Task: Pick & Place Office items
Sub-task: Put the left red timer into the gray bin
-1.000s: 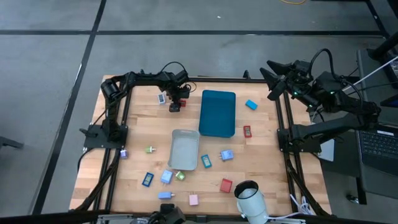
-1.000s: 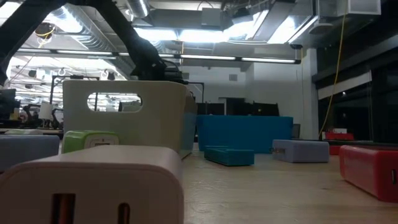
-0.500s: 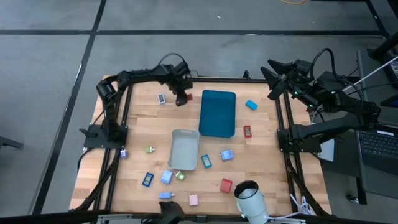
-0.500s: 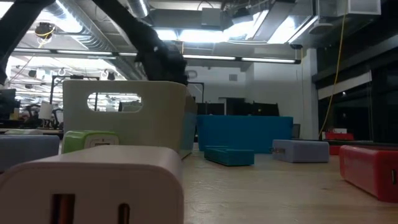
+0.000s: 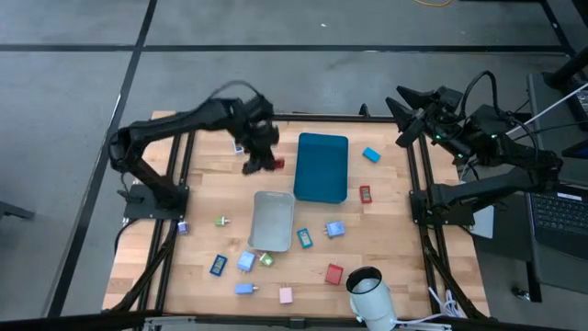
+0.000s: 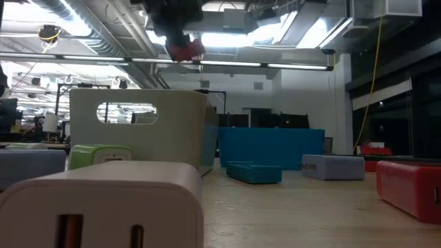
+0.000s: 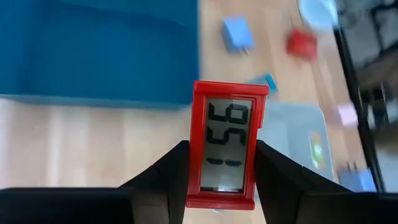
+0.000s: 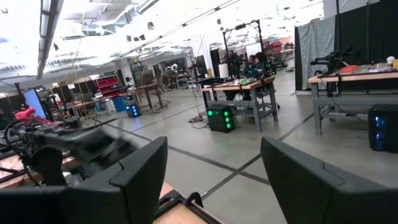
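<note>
My left gripper (image 5: 264, 158) hangs above the wood between the far-left corner and the teal tray (image 5: 322, 167), shut on a small red digital clock (image 7: 227, 152). The low view shows that clock (image 6: 183, 49) high over the grey bin (image 6: 138, 127). The other office items lie flat on the table: a white-blue piece (image 5: 239, 145), a light blue block (image 5: 370, 154), a red piece (image 5: 365, 193) and several more near the front. My right gripper (image 8: 211, 180) is open, raised past the table's far right corner (image 5: 404, 115). My left gripper pinches the red clock between its two fingers (image 7: 177, 177), one on each long side edge (image 7: 198, 168), toward one short end. The display faces the wrist camera. The fingers point down from above, and the clock is lifted clear of the table.
The grey bin (image 5: 273, 221) sits just nearer than the teal tray. Blue, green, red and pink pieces are scattered around the bin's near end (image 5: 266, 259) and near the low camera (image 5: 367, 292). Bare wood lies left of the bin and beside the tray.
My left gripper has risen high off the table with the red clock, from the far-left area, and shifted a little toward the near edge, beside the teal tray. The left arm's base link has swung outward to the left. The right arm stays still.
</note>
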Controlling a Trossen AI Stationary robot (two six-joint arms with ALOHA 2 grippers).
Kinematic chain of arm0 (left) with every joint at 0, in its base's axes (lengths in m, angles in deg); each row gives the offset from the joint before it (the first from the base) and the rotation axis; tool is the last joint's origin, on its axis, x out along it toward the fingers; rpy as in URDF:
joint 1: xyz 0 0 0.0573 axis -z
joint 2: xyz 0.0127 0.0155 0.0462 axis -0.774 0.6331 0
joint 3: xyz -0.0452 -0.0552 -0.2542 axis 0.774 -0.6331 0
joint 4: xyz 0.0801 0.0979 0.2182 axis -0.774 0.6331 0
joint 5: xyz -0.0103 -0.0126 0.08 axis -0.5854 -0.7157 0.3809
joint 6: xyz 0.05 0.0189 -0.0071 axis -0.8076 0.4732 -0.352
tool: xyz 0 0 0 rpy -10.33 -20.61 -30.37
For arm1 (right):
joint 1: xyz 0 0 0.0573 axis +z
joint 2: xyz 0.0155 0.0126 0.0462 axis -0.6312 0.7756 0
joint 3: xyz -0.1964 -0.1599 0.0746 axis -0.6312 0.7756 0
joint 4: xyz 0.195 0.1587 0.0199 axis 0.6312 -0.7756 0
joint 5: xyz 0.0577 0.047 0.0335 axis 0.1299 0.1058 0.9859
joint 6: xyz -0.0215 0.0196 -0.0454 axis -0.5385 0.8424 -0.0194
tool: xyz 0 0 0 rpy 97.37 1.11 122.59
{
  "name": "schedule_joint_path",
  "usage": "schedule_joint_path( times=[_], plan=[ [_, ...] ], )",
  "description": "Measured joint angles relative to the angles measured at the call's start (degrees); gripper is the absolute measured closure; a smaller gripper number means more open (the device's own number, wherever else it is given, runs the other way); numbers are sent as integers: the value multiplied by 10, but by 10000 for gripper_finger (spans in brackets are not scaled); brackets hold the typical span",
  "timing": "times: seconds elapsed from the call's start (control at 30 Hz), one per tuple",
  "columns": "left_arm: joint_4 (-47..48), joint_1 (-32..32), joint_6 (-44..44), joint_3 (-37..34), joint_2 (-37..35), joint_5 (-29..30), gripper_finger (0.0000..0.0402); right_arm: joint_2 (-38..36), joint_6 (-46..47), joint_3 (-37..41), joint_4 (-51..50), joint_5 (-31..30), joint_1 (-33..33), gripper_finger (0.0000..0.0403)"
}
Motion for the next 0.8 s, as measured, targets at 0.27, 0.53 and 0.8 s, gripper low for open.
schedule_joint_path(
  times=[0.27,0.53,0.8],
  plan=[
    [-76,143,42,-68,46,30,260,0,11,0,7,0,0,137],
    [-174,147,69,-132,88,8,260,0,36,0,6,16,0,137],
    [-168,132,66,-171,119,70,214,0,42,0,6,31,0,137]
  ],
)
